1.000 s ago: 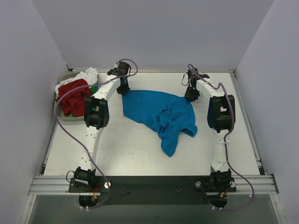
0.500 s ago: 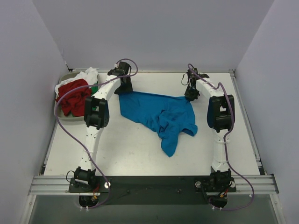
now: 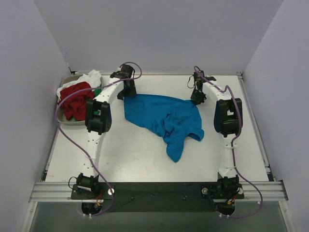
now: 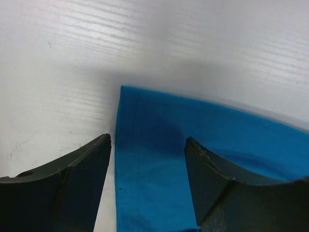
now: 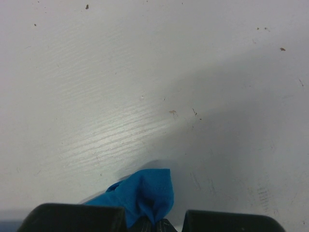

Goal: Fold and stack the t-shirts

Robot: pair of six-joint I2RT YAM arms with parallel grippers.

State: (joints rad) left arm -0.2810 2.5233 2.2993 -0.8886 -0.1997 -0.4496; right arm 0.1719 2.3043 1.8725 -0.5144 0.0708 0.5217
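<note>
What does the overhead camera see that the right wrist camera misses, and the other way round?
Only the overhead view shows the whole blue shirt lying crumpled, the left gripper open at the shirt's far left corner, and a tray holding a red shirt and a white shirt. Only the right wrist view shows, close up, a bunched tip of blue cloth pinched in the shut right gripper, plus small specks on the surface. Both show the blue shirt and the white table.

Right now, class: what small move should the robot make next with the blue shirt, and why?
Probably draw the open left gripper back from the blue t-shirt: its jaws have just let go of the cloth's corner, while the right gripper is shut on the opposite side.
</note>
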